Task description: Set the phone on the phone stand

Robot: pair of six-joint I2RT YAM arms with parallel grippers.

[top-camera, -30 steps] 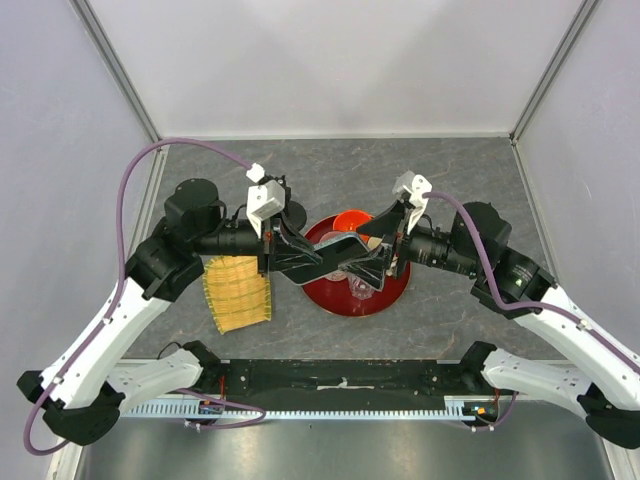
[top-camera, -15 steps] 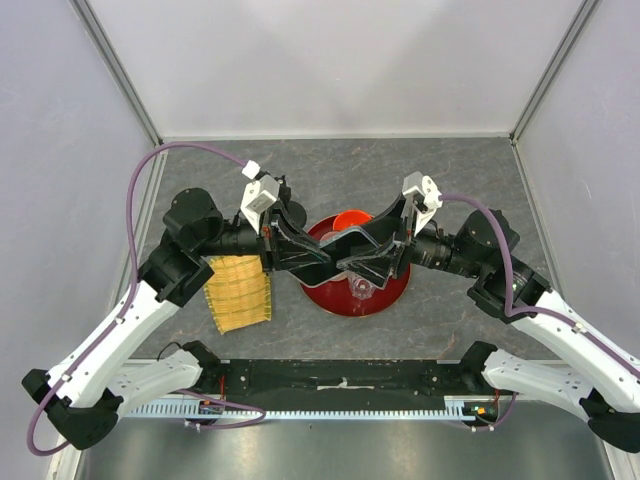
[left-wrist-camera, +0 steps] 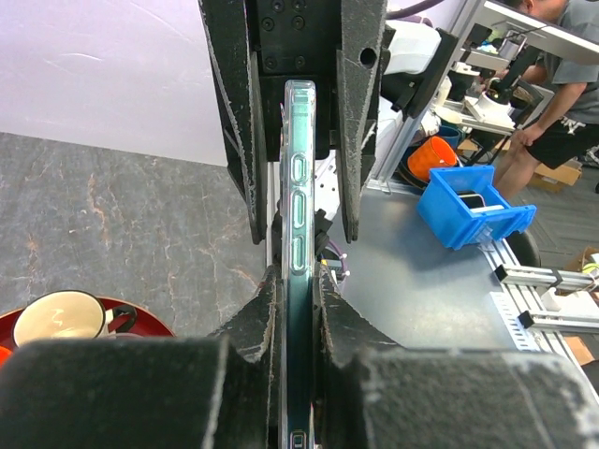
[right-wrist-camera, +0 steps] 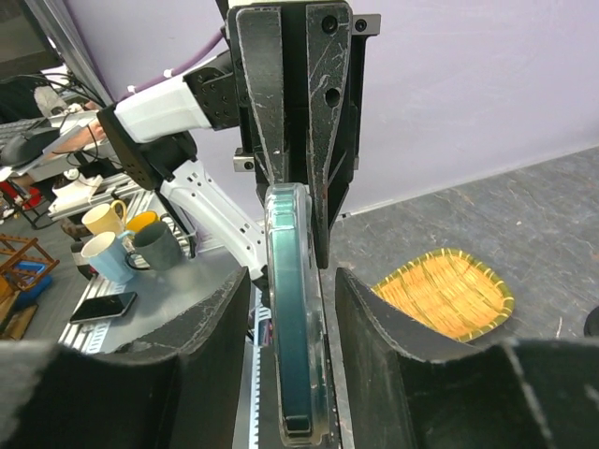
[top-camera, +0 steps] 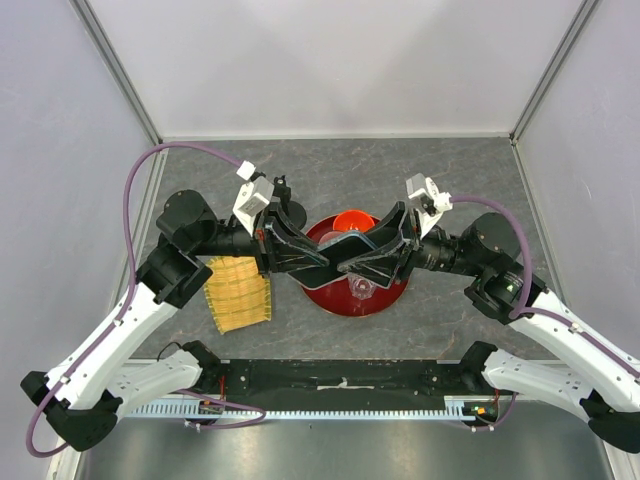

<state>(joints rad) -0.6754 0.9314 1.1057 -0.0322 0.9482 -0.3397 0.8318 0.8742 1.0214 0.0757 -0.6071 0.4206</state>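
The phone (top-camera: 338,254) hangs in the air over the red tray, held edge-on between the two arms. My left gripper (top-camera: 322,262) is shut on its left end; in the left wrist view both pads press the phone (left-wrist-camera: 298,187) at my left gripper (left-wrist-camera: 298,281). My right gripper (top-camera: 352,262) straddles the other end. In the right wrist view the phone (right-wrist-camera: 295,309) stands between the fingers of my right gripper (right-wrist-camera: 292,281) with a narrow gap on each side. The phone stand (top-camera: 282,186) shows only as a small black piece behind the left wrist.
A round red tray (top-camera: 390,295) lies under the grippers with an orange cup (top-camera: 350,217) at its back and a clear glass (top-camera: 360,290) inside. A white cup (left-wrist-camera: 56,318) also sits in it. The yellow woven mat (top-camera: 238,293) lies left of the tray.
My right gripper's jaws have narrowed from wide open to close around the phone's end. Both wrists have rolled and risen slightly, the phone staying in the left gripper.
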